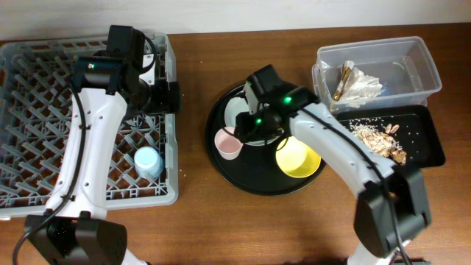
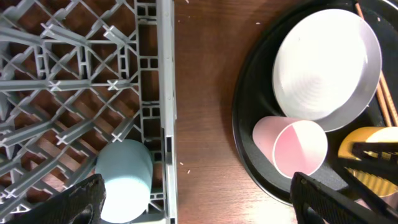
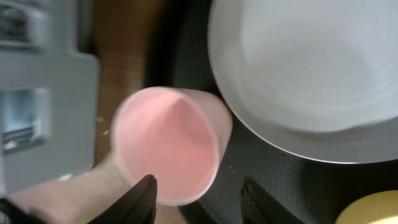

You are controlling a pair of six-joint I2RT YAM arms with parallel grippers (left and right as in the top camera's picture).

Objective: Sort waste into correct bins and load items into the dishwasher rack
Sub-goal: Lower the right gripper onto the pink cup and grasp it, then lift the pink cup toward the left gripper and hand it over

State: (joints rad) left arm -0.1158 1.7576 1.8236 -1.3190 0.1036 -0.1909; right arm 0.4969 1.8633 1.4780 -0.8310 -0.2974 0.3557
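The pink cup (image 3: 168, 140) sits at the left edge of the round black tray (image 1: 243, 180), next to the pale grey plate (image 3: 311, 74) and the yellow bowl (image 1: 298, 158). My right gripper (image 3: 202, 199) is closing: one finger is in the cup's mouth, the other outside over the tray. My left gripper (image 2: 199, 199) is open and empty, above the right rim of the dishwasher rack (image 1: 44, 110). The light-blue cup (image 1: 148, 162) lies in the rack. The chopsticks (image 2: 379, 81) lie beside the plate. The napkin (image 1: 362, 85) and gold wrapper (image 1: 343, 79) are in the clear tub (image 1: 423, 55). Food scraps (image 1: 383, 140) lie on the flat black tray (image 1: 427, 147).
A strip of bare wooden table (image 2: 202, 112) separates the rack from the round tray. The clear tub and the flat tray stand at the far right, close to the round tray. My right arm crosses above the yellow bowl.
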